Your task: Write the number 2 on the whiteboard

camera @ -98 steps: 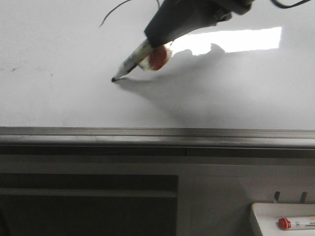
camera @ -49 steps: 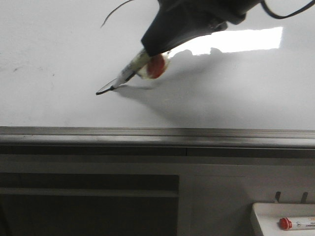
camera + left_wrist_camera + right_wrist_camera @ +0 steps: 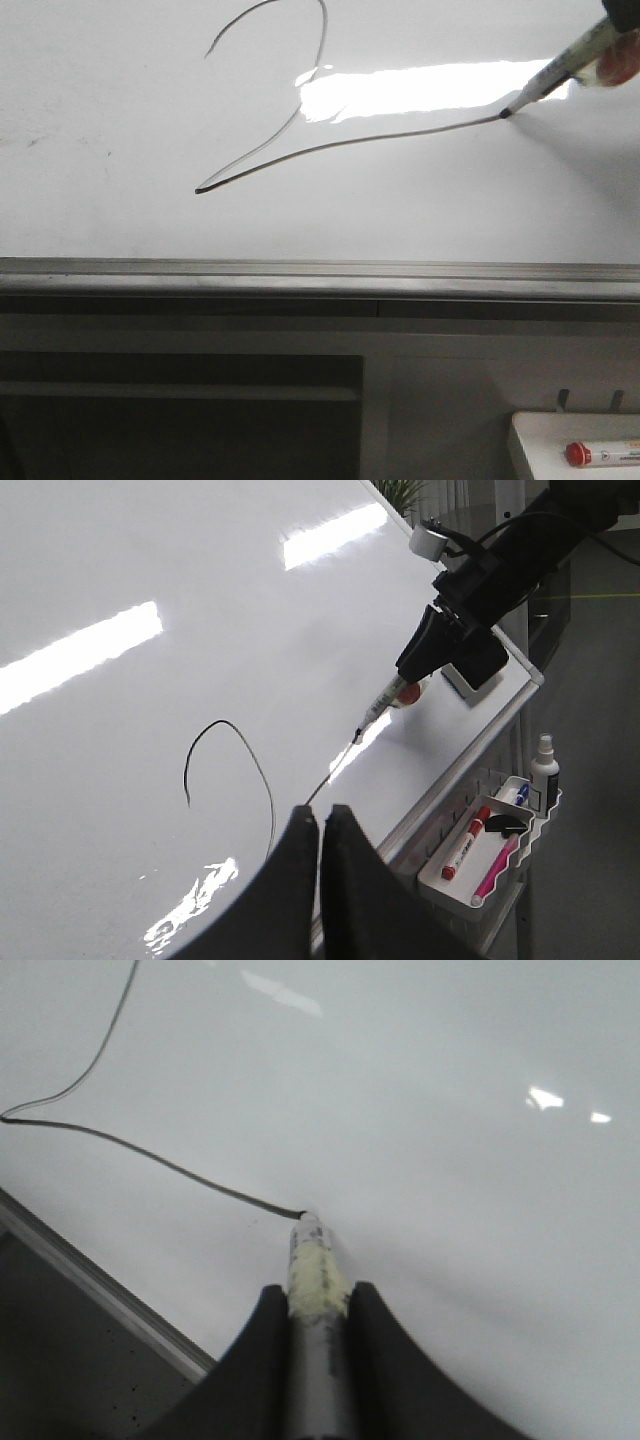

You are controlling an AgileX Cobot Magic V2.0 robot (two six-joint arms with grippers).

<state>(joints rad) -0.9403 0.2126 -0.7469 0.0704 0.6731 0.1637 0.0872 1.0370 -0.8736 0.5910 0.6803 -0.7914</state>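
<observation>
Whiteboard: the whiteboard (image 3: 120,90) fills the upper part of the front view, glossy, with a bright glare patch and a grey rail along its lower edge
Number 2: the number 2 (image 3: 290,120) is drawn in a thin black line on the board; curved top near the upper edge of the front view, a stroke slanting down to a sharp corner at lower left, then a long tail rising to the right
Marker: the marker (image 3: 555,72) is tilted, tip touching the board at the right end of the tail; a strip of pale tape wraps its barrel in the right wrist view
Right hand: the right hand (image 3: 318,1305) is clamped on the marker, barrel between both fingers; in the front view only a small part shows at the top right corner
Left hand: the left hand (image 3: 322,825) has its fingers pressed together with nothing between them, away from the board's drawn line
Tray: a small white tray (image 3: 530,440) sits below the rail at lower right, holding a red-capped marker (image 3: 600,455)
</observation>
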